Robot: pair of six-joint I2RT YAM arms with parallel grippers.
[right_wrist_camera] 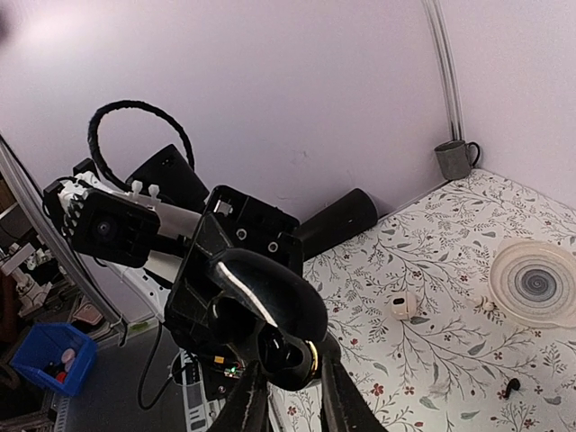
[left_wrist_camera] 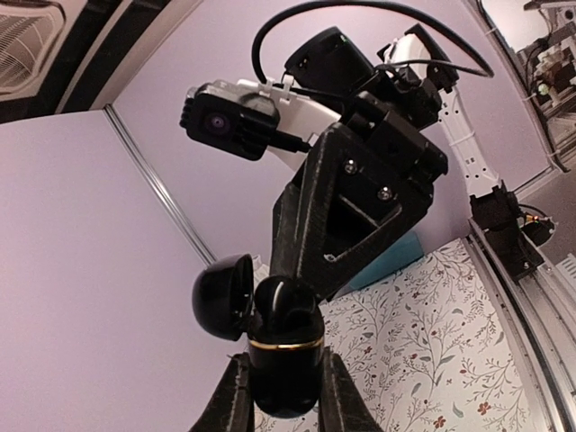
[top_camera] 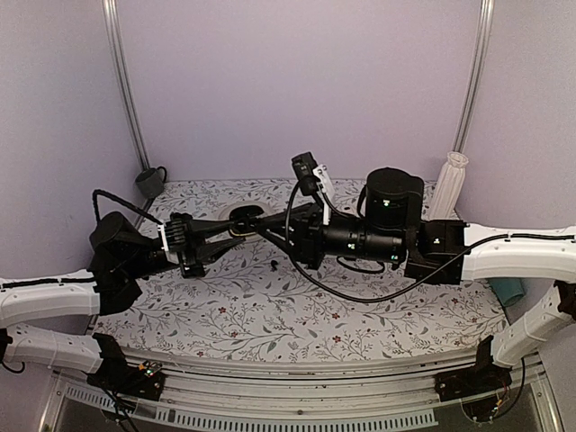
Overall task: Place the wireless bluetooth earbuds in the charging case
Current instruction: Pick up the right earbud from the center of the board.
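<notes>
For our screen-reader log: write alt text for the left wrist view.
The left gripper clamps the charging case upright, its lid open to the left. The right gripper hangs right over the case's open mouth, with a lilac wall behind.

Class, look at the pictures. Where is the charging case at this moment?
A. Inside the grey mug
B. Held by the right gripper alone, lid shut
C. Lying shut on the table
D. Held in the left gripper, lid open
D: the left wrist view shows the case clamped in the left gripper, with its lid swung open.
</notes>
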